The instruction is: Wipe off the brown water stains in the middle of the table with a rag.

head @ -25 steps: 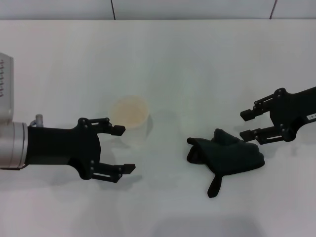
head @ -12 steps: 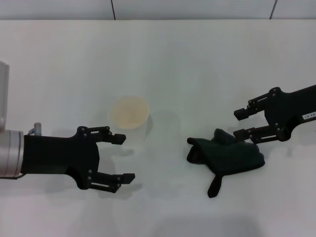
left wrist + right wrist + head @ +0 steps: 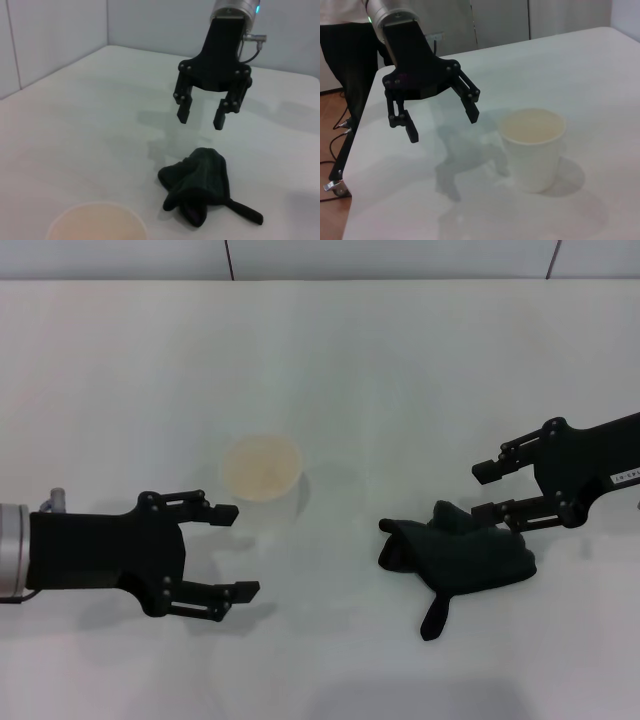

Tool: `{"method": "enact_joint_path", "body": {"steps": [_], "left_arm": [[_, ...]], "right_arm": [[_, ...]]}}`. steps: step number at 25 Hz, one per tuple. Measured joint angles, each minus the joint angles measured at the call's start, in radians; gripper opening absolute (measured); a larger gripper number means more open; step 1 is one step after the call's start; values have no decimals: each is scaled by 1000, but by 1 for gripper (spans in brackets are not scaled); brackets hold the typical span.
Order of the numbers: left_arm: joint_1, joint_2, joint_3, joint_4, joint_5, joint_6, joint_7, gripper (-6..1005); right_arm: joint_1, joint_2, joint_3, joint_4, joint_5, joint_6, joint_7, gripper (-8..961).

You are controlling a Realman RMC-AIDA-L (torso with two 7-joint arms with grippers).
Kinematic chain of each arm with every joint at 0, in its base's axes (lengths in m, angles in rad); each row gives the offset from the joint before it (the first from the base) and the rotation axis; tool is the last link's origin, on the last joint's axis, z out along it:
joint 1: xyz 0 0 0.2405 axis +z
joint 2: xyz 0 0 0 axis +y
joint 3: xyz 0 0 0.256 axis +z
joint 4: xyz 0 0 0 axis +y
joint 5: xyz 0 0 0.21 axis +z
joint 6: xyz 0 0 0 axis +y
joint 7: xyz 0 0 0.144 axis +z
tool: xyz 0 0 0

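The dark rag [image 3: 460, 555] lies crumpled on the white table [image 3: 400, 370], right of centre, its loop tab pointing toward the near edge. It also shows in the left wrist view [image 3: 200, 182]. My right gripper [image 3: 487, 492] is open and empty, hovering just over the rag's right end; the left wrist view shows it raised above the table [image 3: 200, 120]. My left gripper [image 3: 237, 551] is open and empty, at the near left of the cup; it also shows in the right wrist view [image 3: 443, 126]. No brown stain shows in any view.
A cream-white paper cup [image 3: 262, 475] stands upright left of centre, also in the right wrist view [image 3: 532, 145] and at the edge of the left wrist view [image 3: 95, 222]. Dark seam lines run along the table's far edge.
My left gripper has drawn back from the cup, toward the left and the near edge. My right gripper shifted slightly toward the rag, then held still. The rag and cup have not moved.
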Motion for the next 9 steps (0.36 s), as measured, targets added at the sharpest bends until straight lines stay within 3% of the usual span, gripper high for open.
{"method": "enact_joint_path", "body": {"steps": [9], "left_arm": [[-2,-3,-22,-8,-1,-3,2,894]], "right_arm": [[0,1,-4,-2,1,1,-9,491]]}}
